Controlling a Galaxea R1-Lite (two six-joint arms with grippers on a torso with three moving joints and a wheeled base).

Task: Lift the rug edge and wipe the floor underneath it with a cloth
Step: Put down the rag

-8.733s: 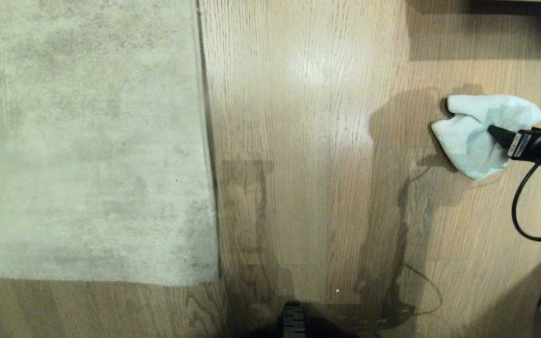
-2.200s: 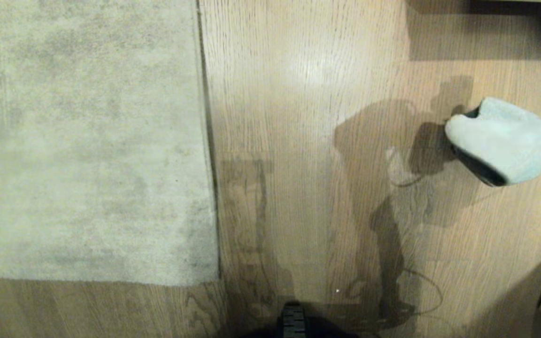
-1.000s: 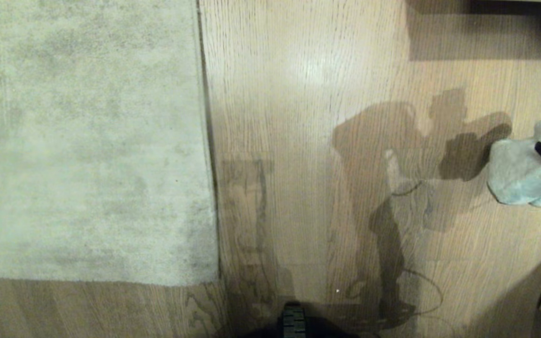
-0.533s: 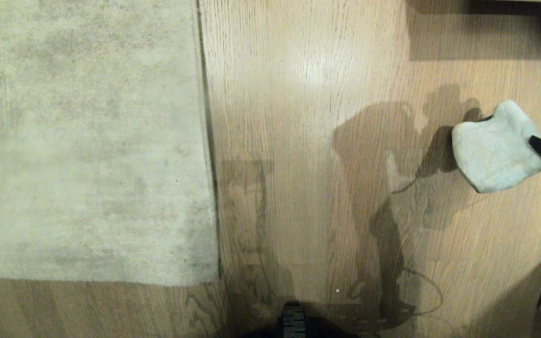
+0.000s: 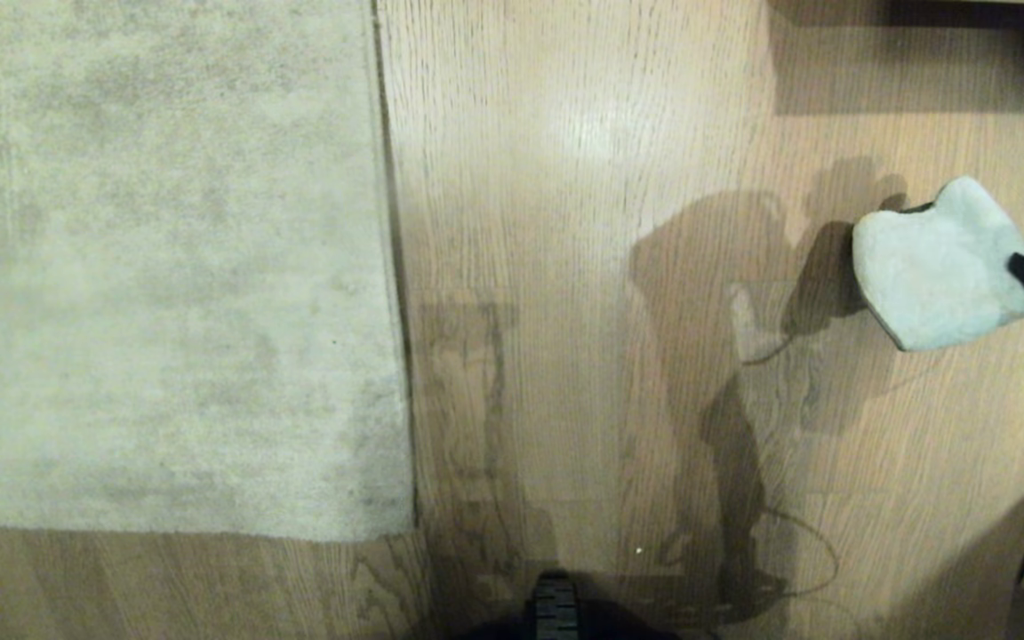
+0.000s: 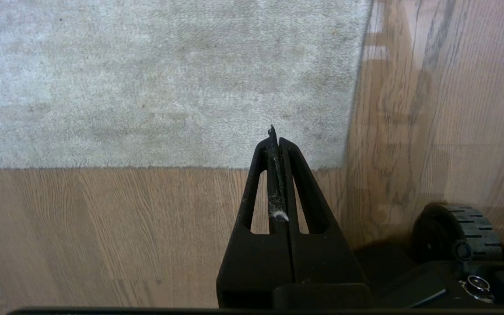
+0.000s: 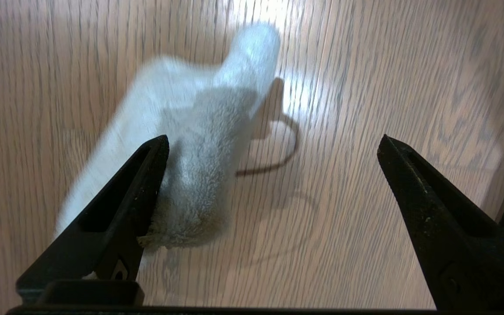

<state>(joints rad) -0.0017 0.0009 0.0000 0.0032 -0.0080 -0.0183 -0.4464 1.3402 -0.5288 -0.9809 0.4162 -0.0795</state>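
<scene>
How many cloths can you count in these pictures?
1: a small fluffy pale blue-white cloth over the light brown wood-grain floor, at the open right gripper, well apart from the rug.

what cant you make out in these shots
- Whether the cloth lies on the floor or hangs from a finger: motion-blurred in the right wrist view.
- Most of the right gripper: cut off by the head view's edge.
- Floor under the rug edge: the rug hides it.
- The left gripper: absent from the head view.
</scene>
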